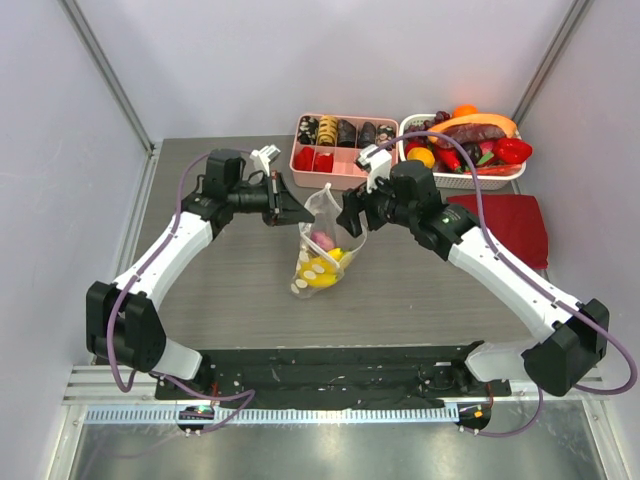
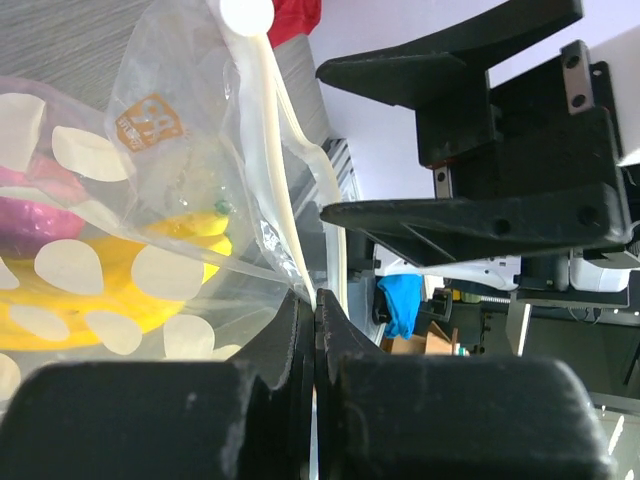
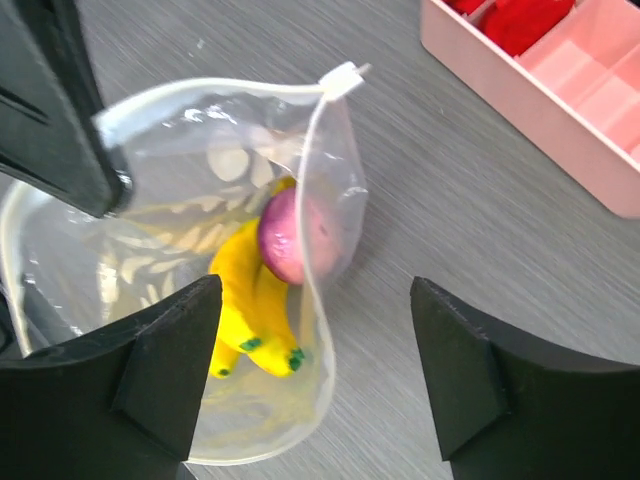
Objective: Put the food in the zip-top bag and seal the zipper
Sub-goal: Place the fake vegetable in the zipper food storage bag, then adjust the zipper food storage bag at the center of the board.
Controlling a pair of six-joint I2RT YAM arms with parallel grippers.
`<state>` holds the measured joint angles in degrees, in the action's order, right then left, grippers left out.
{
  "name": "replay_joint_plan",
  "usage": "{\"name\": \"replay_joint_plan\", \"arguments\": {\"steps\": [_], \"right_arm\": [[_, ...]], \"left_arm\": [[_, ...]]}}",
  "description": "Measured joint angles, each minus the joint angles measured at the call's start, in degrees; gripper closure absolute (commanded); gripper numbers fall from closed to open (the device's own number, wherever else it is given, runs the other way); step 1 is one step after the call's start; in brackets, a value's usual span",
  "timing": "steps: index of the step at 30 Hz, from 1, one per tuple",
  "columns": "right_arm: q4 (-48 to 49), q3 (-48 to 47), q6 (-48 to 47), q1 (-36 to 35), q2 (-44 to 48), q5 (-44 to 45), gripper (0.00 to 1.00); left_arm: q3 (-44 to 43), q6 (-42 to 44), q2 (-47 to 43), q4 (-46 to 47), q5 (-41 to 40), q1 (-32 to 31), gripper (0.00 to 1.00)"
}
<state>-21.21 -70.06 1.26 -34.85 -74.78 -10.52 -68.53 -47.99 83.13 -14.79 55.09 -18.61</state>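
Grey table (image 1: 250,300) is bearing the dotted clear bag (image 1: 322,245) near its centre, mouth gaping upward. Left gripper (image 2: 315,305) is clamping the bag's rim, while right gripper (image 3: 315,300) is standing released, jaws astride the opposite rim. Banana (image 3: 245,285) and pink fruit (image 3: 285,235) are lying inside the bag.

An orange printed logo (image 2: 143,119) is found on the clear wall of the zip-top bag (image 2: 190,230); its characters cannot be read. No other text is legible.
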Motion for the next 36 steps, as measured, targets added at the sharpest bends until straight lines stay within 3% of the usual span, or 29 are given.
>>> {"name": "replay_joint_plan", "arguments": {"steps": [2,3,4,12,14,15,16,17,18,24,29,36], "right_arm": [[-1.1,0.5,-0.4,0.3,0.0,0.3,0.36],[-1.5,0.7,-0.7,0.3,-0.2,0.3,0.48],[-1.7,0.9,-0.9,0.3,-0.5,0.3,0.51],[-4.0,1.0,-1.6,0.3,-3.0,-3.1,0.51],[-4.3,1.0,-1.6,0.3,-3.7,-4.3,0.61],[-4.4,1.0,-1.7,0.3,-4.1,-4.7,0.76],[-4.4,1.0,-1.9,0.3,-4.4,-5.1,0.84],[-4.5,1.0,-1.8,0.3,-4.8,-5.5,0.92],[-4.5,1.0,-2.1,0.3,-5.1,-5.7,0.99],[-5.0,0.3,-1.4,0.3,-5.5,-7.1,0.99],[-5.0,-1.4,-0.5,0.3,-5.4,-8.9,0.99],[-5.0,-2.0,0.7,0.3,-5.5,-11.0,0.99]], "left_arm": [[0.0,0.7,0.0,-0.8,-0.1,0.0,0.99],[0.0,1.0,0.0,-1.4,-0.1,0.0,0.98],[0.0,1.5,0.0,-1.9,-0.2,0.0,0.98],[0.0,5.7,-0.8,-7.2,-1.8,0.0,0.96],[0.0,6.8,-1.6,-8.4,-2.1,0.0,0.96],[0.0,7.3,-2.1,-9.1,-2.2,0.0,0.96],[0.0,7.8,-2.6,-9.7,-2.4,0.0,0.95],[0.0,8.3,-3.0,-10.3,-2.5,0.0,0.92],[-0.1,8.7,-3.2,-10.7,-2.6,0.0,0.79],[-3.0,13.6,-4.2,-18.8,-9.7,0.0,0.49],[-4.1,17.4,-8.1,-24.4,-18.1,0.3,0.48],[-7.8,20.2,-8.4,-28.1,-22.4,-0.4,0.44]]}}
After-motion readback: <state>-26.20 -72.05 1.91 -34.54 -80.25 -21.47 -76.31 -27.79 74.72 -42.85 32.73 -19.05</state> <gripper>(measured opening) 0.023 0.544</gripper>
